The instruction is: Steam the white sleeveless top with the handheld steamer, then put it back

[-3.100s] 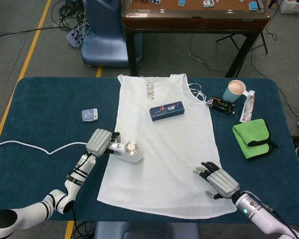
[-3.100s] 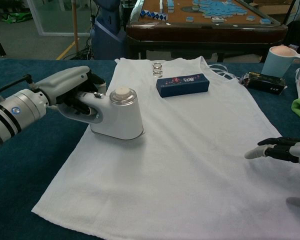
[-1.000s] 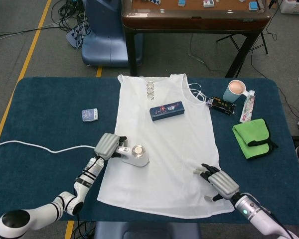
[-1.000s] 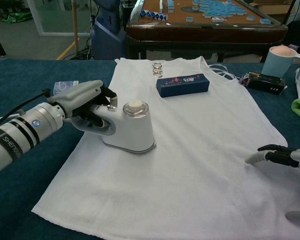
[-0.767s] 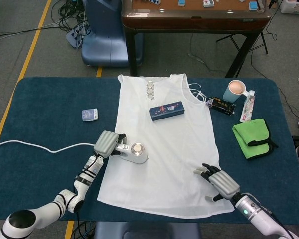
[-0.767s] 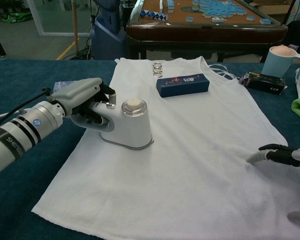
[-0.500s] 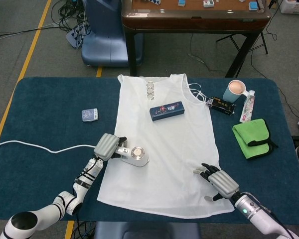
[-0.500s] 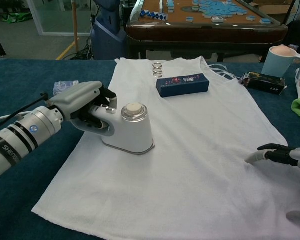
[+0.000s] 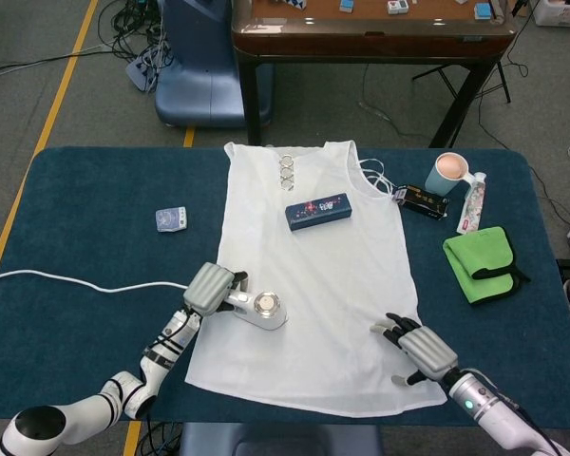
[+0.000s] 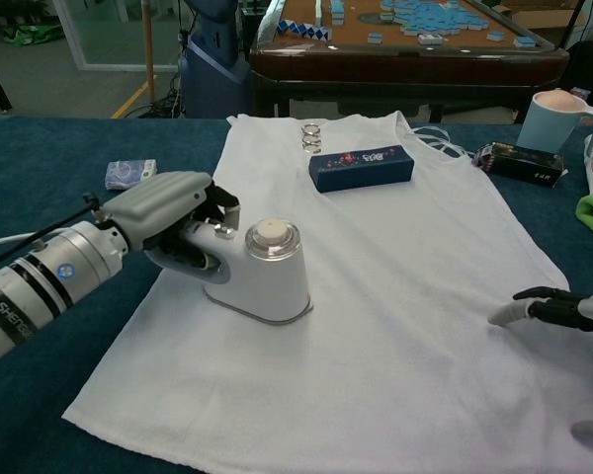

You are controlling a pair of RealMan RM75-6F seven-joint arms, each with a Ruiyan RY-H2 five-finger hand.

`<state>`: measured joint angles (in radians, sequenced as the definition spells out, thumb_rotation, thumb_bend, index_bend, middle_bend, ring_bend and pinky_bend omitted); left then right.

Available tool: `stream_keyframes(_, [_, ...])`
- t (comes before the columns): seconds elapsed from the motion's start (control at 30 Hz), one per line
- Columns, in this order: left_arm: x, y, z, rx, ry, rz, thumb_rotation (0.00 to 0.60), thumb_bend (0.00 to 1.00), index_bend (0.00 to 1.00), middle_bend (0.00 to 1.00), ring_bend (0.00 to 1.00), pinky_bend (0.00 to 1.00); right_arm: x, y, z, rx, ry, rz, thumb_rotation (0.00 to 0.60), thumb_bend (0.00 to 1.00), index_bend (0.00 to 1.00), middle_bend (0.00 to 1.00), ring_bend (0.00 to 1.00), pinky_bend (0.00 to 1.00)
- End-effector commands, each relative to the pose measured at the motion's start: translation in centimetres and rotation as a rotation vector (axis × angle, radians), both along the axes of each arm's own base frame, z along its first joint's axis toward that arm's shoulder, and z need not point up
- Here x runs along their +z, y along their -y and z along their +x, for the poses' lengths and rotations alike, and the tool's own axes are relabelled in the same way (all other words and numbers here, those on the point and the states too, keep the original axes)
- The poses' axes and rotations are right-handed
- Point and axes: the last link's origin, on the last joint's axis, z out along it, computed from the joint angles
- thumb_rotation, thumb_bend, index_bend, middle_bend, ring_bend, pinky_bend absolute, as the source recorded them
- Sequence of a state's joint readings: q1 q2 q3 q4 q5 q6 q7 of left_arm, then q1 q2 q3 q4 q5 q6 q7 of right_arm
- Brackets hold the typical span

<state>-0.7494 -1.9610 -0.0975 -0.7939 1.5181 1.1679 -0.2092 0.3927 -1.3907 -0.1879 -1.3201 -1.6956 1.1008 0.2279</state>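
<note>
Steamer [image 10: 262, 272] (left robot hand [image 10: 168, 212] gripping) on top [image 10: 395, 247].

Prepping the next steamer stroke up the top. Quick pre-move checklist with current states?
1. Left hand holds the steamer by its handle: ok.
2. Steamer base sits flat on the white top: ok.
3. Right hand rests on the top's lower right part, pinning it: ok.
4. Path ahead clear: not ok. The blue box lies on the top's chest area, and metal rings at the neckline.
5. Cord trails free to the left over the table: ok.
6. Steam output: cannot tell.
</note>
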Motion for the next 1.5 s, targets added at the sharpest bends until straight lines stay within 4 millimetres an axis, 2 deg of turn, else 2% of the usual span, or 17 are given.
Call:
stream_keyframes(0.03, [0.0,-0.4,0.0,-0.011,-0.026,0.019,0.600,0.33,0.96,0.91,0.77,0.81,0.1,0.0,-0.1,-0.003,0.000,-0.002,0.600,0.17,0.14,0.15,0.04,0.13])
stream_keyframes(0.63, [0.6,-3.7,-0.5,0.014,-0.069,0.096,0.600,0.33,0.96,0.91,0.77,0.80,-0.1,0.3,0.2,-0.006,-0.001,-0.003,0.600,0.17,0.14,0.15,0.04,0.13])
stream_keyframes(0.83, [0.1,-2.7,-0.5,-0.005,-0.053,0.072,0.600,0.33,0.96,0.91,0.77,0.80,-0.3,0.4,0.5,0.006,0.003,0.000,0.600,0.17,0.14,0.15,0.04,0.13])
stream_keyframes(1.23, [-1.6,-0.1,1.5,-0.061,-0.055,0.035,0.600,0.33,0.96,0.91,0.77,0.80,-0.2,0.2,0.6,0.012,0.012,0.003,0.600,0.17,0.14,0.15,0.04,0.13])
stream_keyframes(1.5, [-1.7,-1.0,1.5,-0.049,-0.084,0.052,0.600,0.33,0.96,0.91,0.77,0.80,-0.2,0.2,0.4,0.009,0.013,0.000,0.600,0.17,0.14,0.15,0.04,0.13])
